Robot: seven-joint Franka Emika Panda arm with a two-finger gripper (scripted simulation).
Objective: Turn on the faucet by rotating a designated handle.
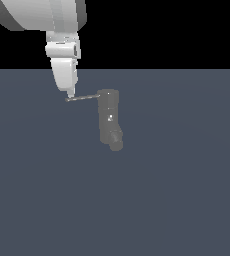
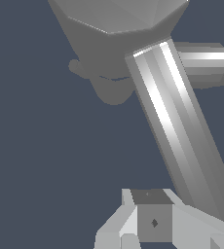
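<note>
You have 1 large white robot arm (image 1: 42,15) coming down from the upper left of the exterior view over a flat dull blue-grey floor (image 1: 177,200) that fills the scene.

Next in size is the faucet (image 1: 108,117), a small dull grey upright cylinder with a stubby angled spout (image 1: 116,141) at its lower end. It stands alone a little left of centre in the exterior view, in the far half of the floor.

From its top, the handle (image 1: 83,98), a thin straight grey rod, sticks out sideways toward the exterior view's left. In the wrist view the same rod (image 2: 182,131) runs as a long bright bar from the faucet body (image 2: 114,34) toward the camera.

Your gripper (image 1: 69,93) sits right at the rod's free end, touching it or just short of it. The fingers (image 2: 153,221) show out to their tips in the wrist view, but the gap between them is unclear, and the tips are too small in the exterior view, so I cannot tell how far they stand apart or whether they hold anything.

Expect the rod to be stiff, smooth metal on a hinge: light to swing, easy to slip off. You would do best to push sideways near the free end for leverage, keeping contact as it sweeps round the body.
</note>
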